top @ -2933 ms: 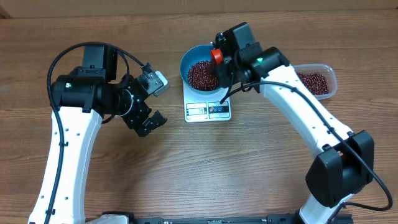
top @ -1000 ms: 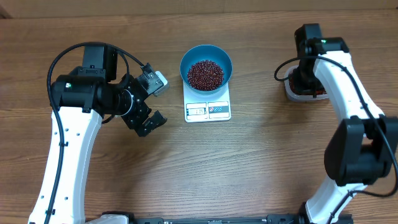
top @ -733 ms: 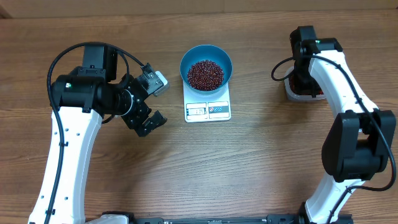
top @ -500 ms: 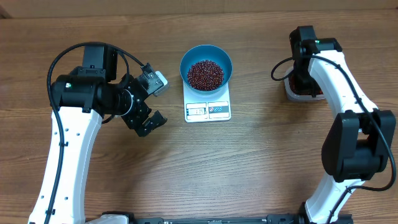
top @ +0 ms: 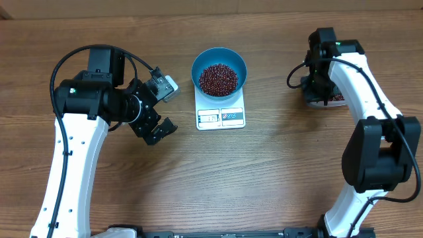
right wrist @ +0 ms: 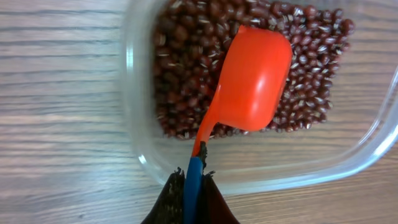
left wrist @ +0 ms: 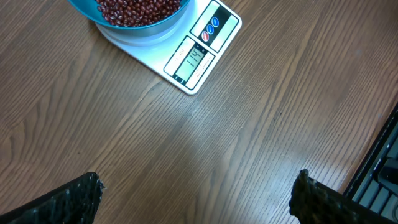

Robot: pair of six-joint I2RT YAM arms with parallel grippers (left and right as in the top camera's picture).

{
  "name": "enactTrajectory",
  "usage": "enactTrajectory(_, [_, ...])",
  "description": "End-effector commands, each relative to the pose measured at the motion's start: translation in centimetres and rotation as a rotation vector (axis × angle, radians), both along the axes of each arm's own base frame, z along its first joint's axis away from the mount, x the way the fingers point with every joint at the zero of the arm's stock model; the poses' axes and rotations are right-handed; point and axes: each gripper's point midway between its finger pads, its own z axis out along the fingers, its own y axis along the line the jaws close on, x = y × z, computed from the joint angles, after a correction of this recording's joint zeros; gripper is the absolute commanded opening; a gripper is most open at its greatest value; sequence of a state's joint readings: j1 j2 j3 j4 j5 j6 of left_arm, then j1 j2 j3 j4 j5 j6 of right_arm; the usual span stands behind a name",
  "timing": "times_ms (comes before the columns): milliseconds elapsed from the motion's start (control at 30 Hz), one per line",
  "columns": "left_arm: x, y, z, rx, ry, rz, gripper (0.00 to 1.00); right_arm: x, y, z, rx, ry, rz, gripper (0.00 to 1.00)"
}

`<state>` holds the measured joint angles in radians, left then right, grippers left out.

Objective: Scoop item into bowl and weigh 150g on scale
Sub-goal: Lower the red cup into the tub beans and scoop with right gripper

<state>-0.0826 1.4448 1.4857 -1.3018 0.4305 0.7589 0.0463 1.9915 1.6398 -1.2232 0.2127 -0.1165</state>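
Beans (top: 218, 79) fill bowl (top: 198, 63) on scale (top: 221, 118), near far edge of table (top: 264, 185). Right gripper (right wrist: 191, 186) pinches scoop (right wrist: 255, 81) handle over tub (right wrist: 140, 93), far-right. Left gripper (left wrist: 196, 190) gapes wide, well left of scale.

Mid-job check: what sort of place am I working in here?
Probably a robotics lab bench, not a real kitchen: left arm and right arm stand at a wood-grain table, which holds a white scale, a blue bowl of beans, and a red scoop in a clear tub.
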Motion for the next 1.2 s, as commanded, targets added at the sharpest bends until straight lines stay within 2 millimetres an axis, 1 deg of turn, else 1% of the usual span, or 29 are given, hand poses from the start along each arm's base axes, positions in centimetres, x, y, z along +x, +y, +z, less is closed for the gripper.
enactTrajectory(0, [0.2,0.0,1.0,-0.008,-0.029,0.009,1.0,1.1,2.3,2.1,0.168,-0.054,0.018,0.04])
enactTrajectory(67, [0.2,0.0,1.0,-0.008,-0.03,0.009,1.0,1.1,2.3,2.3,0.22,-0.055,0.001,0.04])
enactTrajectory(300, [0.2,0.0,1.0,-0.008,-0.029,0.009,1.0,0.8,0.5,2.6,0.416,-0.06,-0.114,0.04])
enactTrajectory(367, [0.2,0.0,1.0,-0.008,-0.03,0.009,1.0,0.9,0.0,2.9,0.487,-0.074,-0.144,0.04])
enactTrajectory(467, [0.2,0.0,1.0,-0.008,-0.029,0.009,1.0,1.1,-0.2,3.9,0.646,-0.107,-0.152,0.04])
enactTrajectory(567, [0.2,0.0,1.0,-0.008,-0.029,0.009,1.0,1.0,-1.5,4.3,0.74,-0.128,-0.211,0.04])
enactTrajectory(700, [0.2,0.0,1.0,-0.008,-0.029,0.009,1.0,0.3,-3.6,3.5,0.781,-0.107,-0.295,0.04])
enactTrajectory(833, [0.2,0.0,1.0,-0.008,-0.03,0.009,1.0,-0.4,-4.8,2.8,0.808,-0.107,-0.335,0.04])
enactTrajectory(1000, [0.2,0.0,1.0,-0.008,-0.03,0.009,1.0,-0.8,-5.6,2.9,0.877,-0.133,-0.349,0.04])
enactTrajectory(1167, [0.2,0.0,1.0,-0.008,-0.03,0.009,1.0,-0.9,-7.0,3.7,0.941,-0.181,-0.381,0.04])
